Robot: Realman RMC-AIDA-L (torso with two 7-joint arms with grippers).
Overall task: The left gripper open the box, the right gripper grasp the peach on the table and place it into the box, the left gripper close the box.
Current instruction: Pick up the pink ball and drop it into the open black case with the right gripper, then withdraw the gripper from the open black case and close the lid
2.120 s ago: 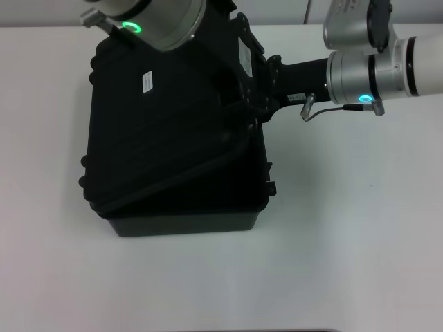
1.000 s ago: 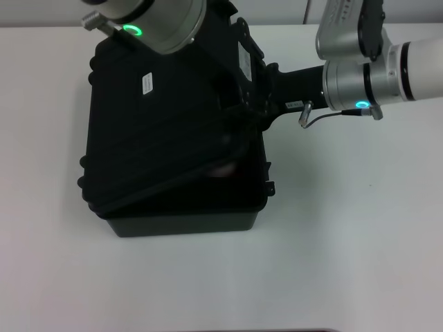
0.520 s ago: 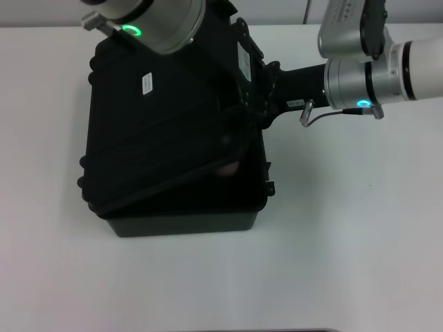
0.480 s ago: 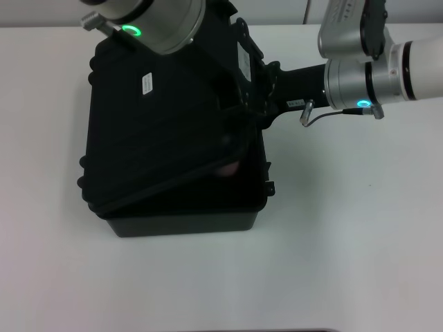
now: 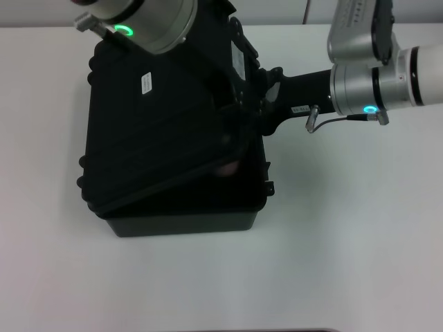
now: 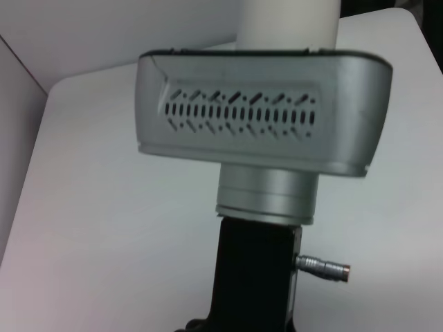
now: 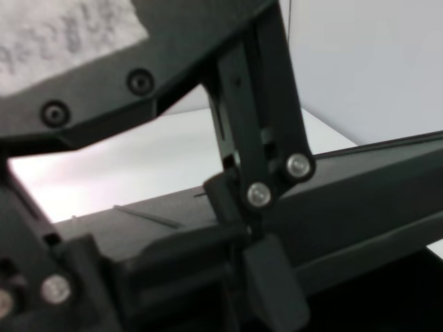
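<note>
Black plastic fills the middle of the white bench (image 5: 346,242): the box (image 5: 159,138) sits with its lid propped half open, held up at about one o'clock by the left pincer (image 5: 232,59), whose fingers look clamped on the lid's far edge. A dull-pink patch, the peach (image 5: 227,168), now lies inside the box near its three o'clock wall, where two seconds ago only darkness showed. The right pincer (image 5: 266,104) has drawn back slightly toward three o'clock since half a second ago, still at the box's rim; it is open. I'd judge the placing done, so lowering the lid comes next.
</note>
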